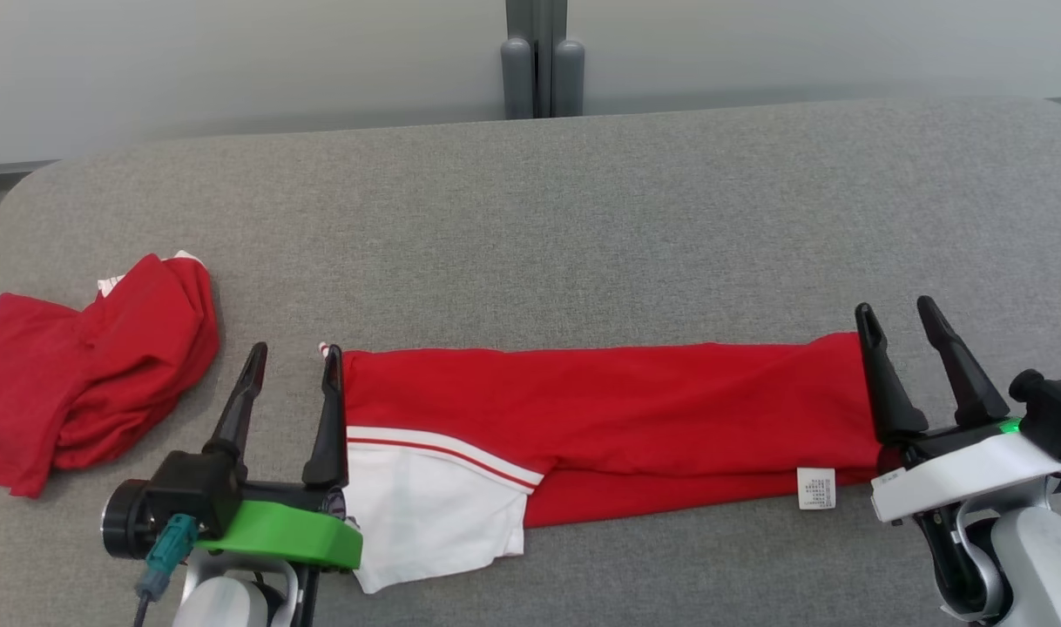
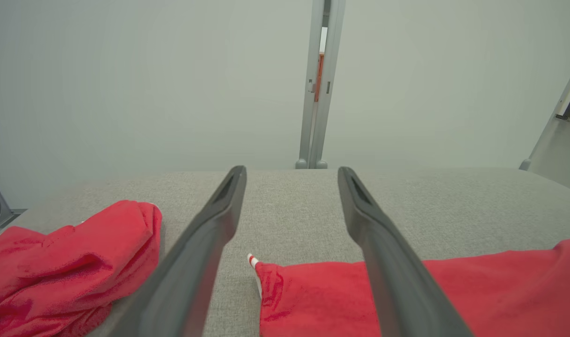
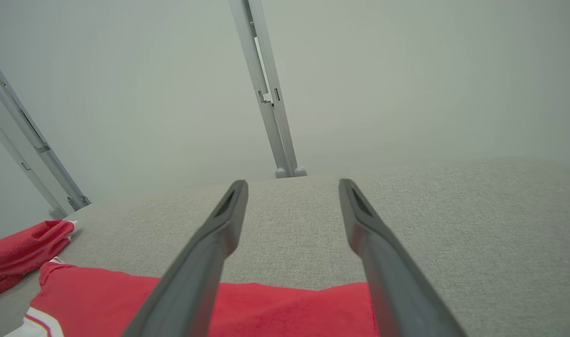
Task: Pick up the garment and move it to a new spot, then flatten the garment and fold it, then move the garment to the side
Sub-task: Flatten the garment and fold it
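- While the folded garment [image 1: 618, 392] lies stretched on the table [image 1: 583, 218], the left gripper [image 1: 295, 350] sits released at one end.
- The right gripper [image 1: 895, 306], likewise released, flanks the other.

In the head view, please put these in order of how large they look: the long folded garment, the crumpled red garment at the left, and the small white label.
1. long folded garment, clearly the largest
2. crumpled red garment
3. white label, by far the smallest, on the long garment's lower edge
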Controlling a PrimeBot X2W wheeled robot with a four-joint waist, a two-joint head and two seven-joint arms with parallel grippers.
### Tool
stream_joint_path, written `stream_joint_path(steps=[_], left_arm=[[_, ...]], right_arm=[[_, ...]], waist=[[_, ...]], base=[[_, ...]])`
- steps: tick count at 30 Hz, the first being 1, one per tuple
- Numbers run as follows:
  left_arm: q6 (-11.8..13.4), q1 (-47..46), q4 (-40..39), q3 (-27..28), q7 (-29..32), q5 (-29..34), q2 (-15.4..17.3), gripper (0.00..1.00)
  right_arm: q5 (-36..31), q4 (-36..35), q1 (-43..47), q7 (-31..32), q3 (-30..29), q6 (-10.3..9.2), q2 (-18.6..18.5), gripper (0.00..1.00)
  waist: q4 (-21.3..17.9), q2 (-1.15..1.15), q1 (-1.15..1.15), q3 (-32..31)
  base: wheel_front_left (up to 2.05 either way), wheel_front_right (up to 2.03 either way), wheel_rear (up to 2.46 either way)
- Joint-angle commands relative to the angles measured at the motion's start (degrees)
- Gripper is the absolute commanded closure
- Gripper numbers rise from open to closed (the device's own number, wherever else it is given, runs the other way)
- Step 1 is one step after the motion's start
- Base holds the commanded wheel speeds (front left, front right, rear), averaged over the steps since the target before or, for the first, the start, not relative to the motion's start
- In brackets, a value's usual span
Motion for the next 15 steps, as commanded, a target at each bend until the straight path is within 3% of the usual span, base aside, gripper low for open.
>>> stream_joint_path(steps=[1,9,15], left_arm=[[-0.9,0.9,0.2,0.9,0.0,1.5,-1.5,0.00],[-4.6,2.5,2.3,4.8,0.0,7.3,-5.3,0.00],[-5.7,1.6,2.7,6.4,0.0,9.3,-6.3,0.00]], right_arm=[[-1.3,0.1,0.7,-0.1,-0.2,0.02,1.0,0.00],[-4.2,1.4,1.9,-0.2,-1.2,0.02,4.8,0.00],[-6.4,7.6,2.1,-0.2,-5.9,0.02,7.0,0.00]], waist=[[0.0,0.00,0.00,0.2],[0.7,0.00,0.00,0.6],[1.1,0.00,0.00,0.9]], base=[[0.00,0.00,0.00],[0.00,0.00,0.00],[0.00,0.00,0.00]])
